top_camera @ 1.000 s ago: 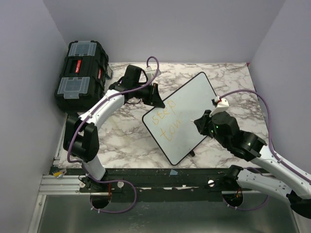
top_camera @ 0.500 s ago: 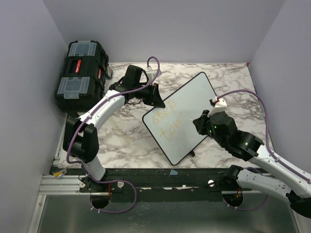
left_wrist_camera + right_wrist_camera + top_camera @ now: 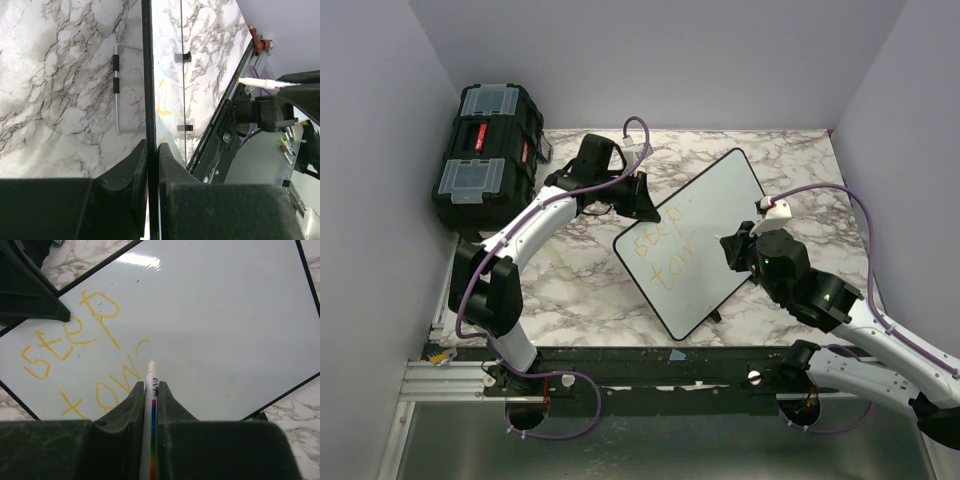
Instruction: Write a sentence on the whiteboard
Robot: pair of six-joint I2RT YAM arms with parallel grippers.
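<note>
The whiteboard (image 3: 720, 205) lies tilted on the marble table, white with a thin black rim. My left gripper (image 3: 643, 203) is shut on its upper-left rim, which shows edge-on between the jaws (image 3: 152, 147). On the board the sentence (image 3: 662, 255) reads in yellow "step" above "tow", with a short curved stroke after it (image 3: 142, 344). A white marker with a rainbow stripe (image 3: 151, 390) is held in my right gripper (image 3: 151, 386), which is shut on it. Its tip points at the board (image 3: 225, 310) just below that stroke. In the left wrist view the marker (image 3: 260, 82) looks slightly off the surface.
A black toolbox (image 3: 485, 150) stands at the back left corner. Purple walls close in the table (image 3: 570, 285) on three sides. A wire stand (image 3: 117, 90) sticks out beneath the board. The arms' base rail (image 3: 670, 365) runs along the near edge.
My right gripper with the marker has shifted slightly over the end of the second line. The left gripper and the board have not moved.
</note>
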